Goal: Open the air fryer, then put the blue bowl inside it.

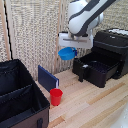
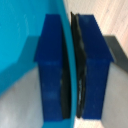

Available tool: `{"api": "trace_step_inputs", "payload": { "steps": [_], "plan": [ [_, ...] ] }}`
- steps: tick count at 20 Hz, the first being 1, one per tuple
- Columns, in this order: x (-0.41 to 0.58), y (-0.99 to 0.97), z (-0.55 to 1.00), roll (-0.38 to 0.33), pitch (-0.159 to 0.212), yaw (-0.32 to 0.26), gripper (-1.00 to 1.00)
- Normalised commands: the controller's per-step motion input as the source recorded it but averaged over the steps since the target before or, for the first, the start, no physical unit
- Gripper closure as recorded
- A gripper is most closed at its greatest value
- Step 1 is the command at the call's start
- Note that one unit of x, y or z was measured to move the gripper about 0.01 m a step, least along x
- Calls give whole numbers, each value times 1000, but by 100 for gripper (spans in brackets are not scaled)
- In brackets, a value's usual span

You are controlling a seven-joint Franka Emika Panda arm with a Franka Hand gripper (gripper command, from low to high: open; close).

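From the exterior view's left, I see my gripper (image 1: 68, 48) clamped on the blue bowl (image 1: 67, 53) by its thin rim, airborne beside the open air fryer (image 1: 102, 57). Light, slick plastic; I'd judge a rim pinch adequate.

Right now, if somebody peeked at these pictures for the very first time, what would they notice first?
Probably the blue bowl hanging in the air, pinched by its rim in the gripper of the big white arm. Just to the exterior view's right sits the black air fryer with its drawer pulled open on the wooden table. A little red cup stands near the front, beside a black fabric case.
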Motion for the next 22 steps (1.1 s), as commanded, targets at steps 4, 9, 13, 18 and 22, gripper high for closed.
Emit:
{"api": "trace_step_inputs", "payload": {
  "steps": [4,9,13,18,22],
  "plan": [
    [66,-626,493,78,-10,-133,100],
    [133,-607,325,43,-60,-163,100],
    [101,-601,276,19,-29,-187,100],
    [29,-598,67,2,10,-209,100],
    [0,-588,0,0,77,-213,100]
  ]
}}
